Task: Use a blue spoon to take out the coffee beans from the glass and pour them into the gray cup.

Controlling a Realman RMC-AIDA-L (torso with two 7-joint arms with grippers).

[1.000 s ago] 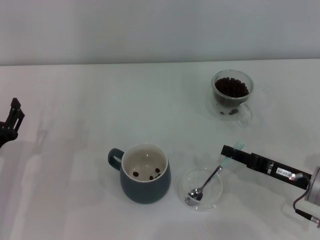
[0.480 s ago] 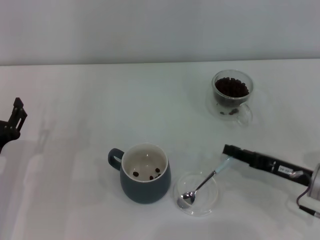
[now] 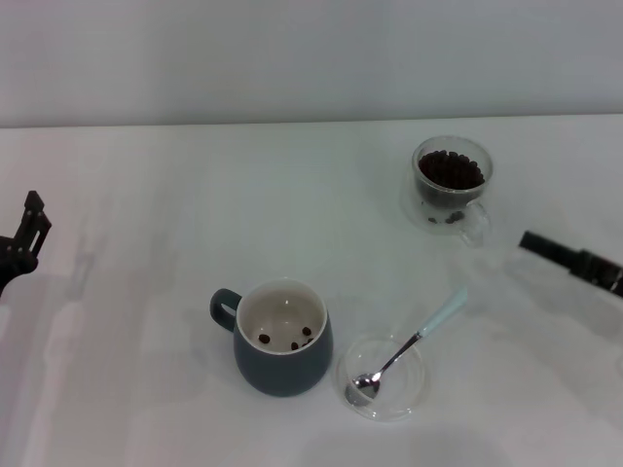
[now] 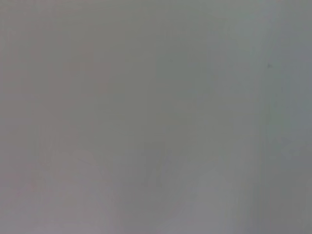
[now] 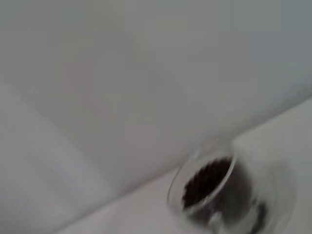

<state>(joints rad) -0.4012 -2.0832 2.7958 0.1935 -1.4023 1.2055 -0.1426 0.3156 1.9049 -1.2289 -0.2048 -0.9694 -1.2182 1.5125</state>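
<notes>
Right gripper (image 3: 574, 261) cut off by head view edge; glass (image 5: 229, 195) blurred, cropped in right wrist view.

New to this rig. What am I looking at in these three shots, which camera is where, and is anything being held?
It is a two-armed robot working at a white table. The wide shot comes from its head camera, looking down; the other two come from cameras on its wrists.

On the table: the glass full of coffee beans, the gray cup with a few beans inside, and the blue spoon, its bowl resting in a clear saucer.

The left gripper sits at the left edge. The right gripper is at the right edge, clear of the spoon. Nothing is held.

The left wrist shot shows only blank surface. The right wrist shot catches the glass.
</notes>
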